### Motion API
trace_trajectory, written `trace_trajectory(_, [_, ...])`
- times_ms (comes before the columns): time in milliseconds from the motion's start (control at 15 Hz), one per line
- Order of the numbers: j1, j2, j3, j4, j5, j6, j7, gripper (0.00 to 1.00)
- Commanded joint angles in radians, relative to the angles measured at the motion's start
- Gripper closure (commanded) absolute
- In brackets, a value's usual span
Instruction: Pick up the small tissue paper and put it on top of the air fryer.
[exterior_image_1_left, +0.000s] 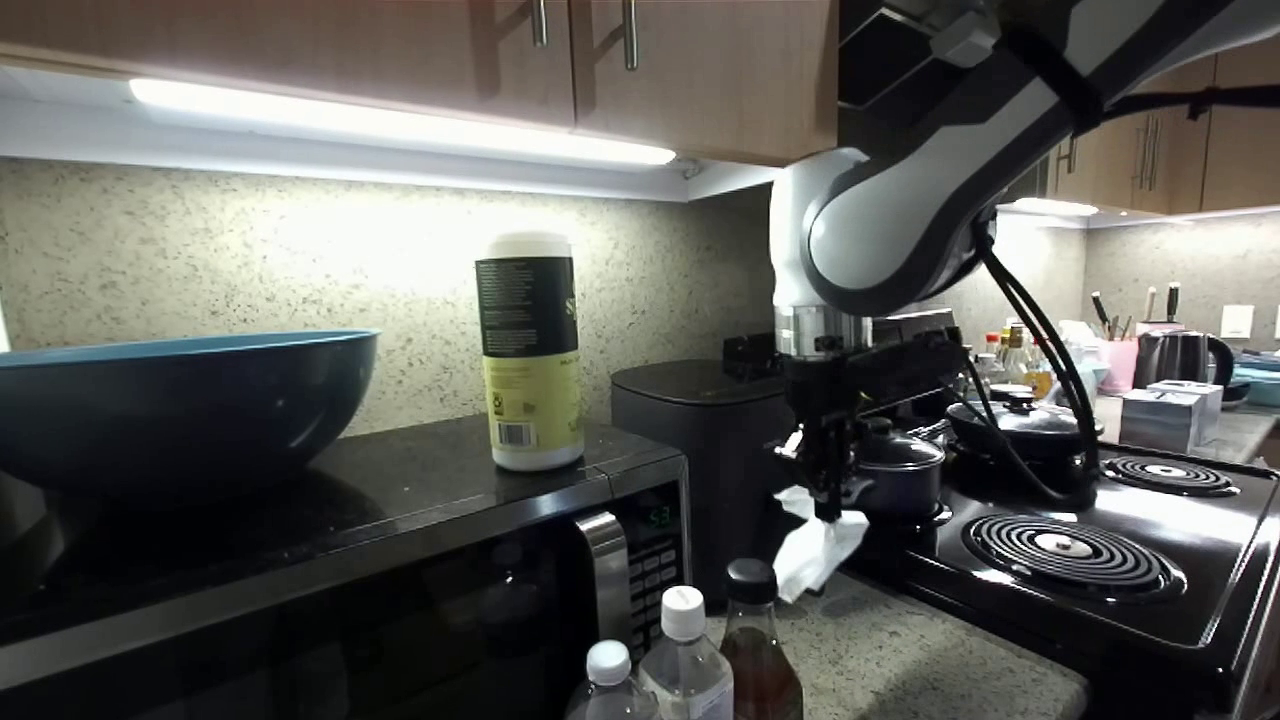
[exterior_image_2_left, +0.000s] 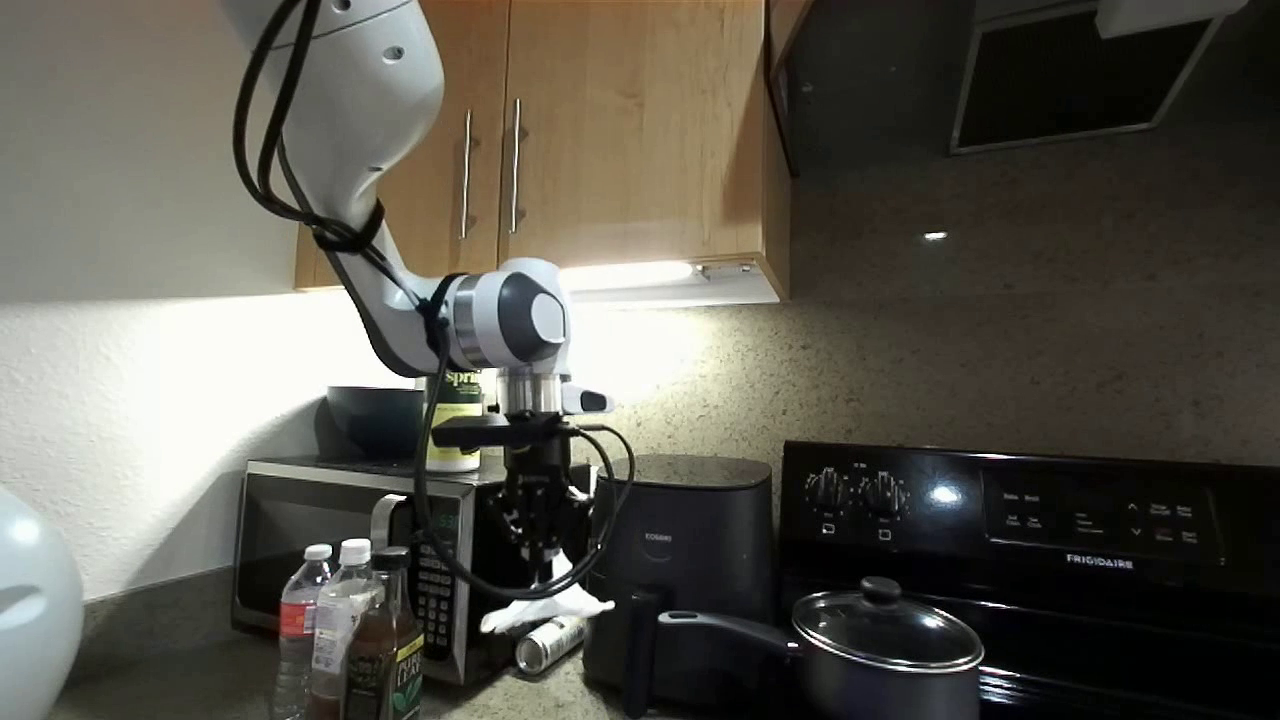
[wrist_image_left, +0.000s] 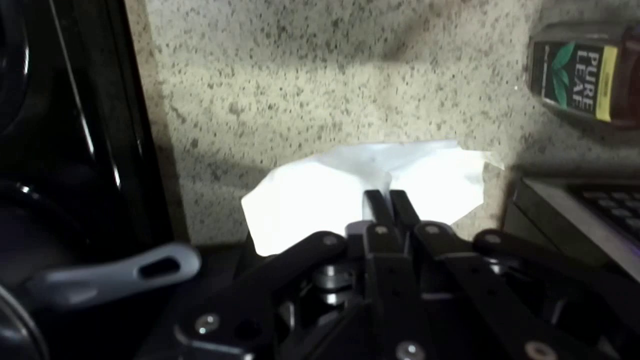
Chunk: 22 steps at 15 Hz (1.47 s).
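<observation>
Speckled like granite, the grey-beige surface (wrist_image_left: 240, 100) looks smooth. Nearest, in an exterior view, stand two clear plastic bottles (exterior_image_1_left: 685, 672) with white caps and a brown-filled bottle (exterior_image_1_left: 760, 662) with a black one. Beyond them the gripper (wrist_image_left: 387, 193) points down, its slim black fingers drawn nearly together, pinching the small tissue paper (wrist_image_left: 305, 205) by its middle; thin, white and creased, the sheet flares to both sides with ragged edges, clear of the surface. It hangs near the air fryer (exterior_image_2_left: 705, 550), a dark, round-edged box, below the level of its flat top. Farther off come mottled backsplash (exterior_image_2_left: 900, 350) and pale wood-grained cabinets (exterior_image_2_left: 640, 120).
</observation>
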<state>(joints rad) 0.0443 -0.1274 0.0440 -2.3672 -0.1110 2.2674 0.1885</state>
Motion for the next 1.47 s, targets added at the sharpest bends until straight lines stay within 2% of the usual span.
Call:
trace_trajectory(0, [-0.012,-0.079,0.035,0.055,-0.107,0.022,0.112,0.93])
trace_trajectory(267, [-0.031,-0.109,0.06,0.147,-0.185,0.026,0.226,0.93])
trace_trajectory(333, [-0.019,-0.096,0.049,0.134,-0.143,0.012,0.172,0.93])
trace_trajectory(667, [-0.018,-0.091,0.05,0.142,-0.145,0.009,0.175,0.93])
trace_trajectory(1133, [-0.111,-0.033,0.064,0.259,-0.334,0.205,0.469,0.93])
trace_trajectory(1400, [-0.134,0.053,0.049,0.345,-0.426,0.17,0.602,0.93])
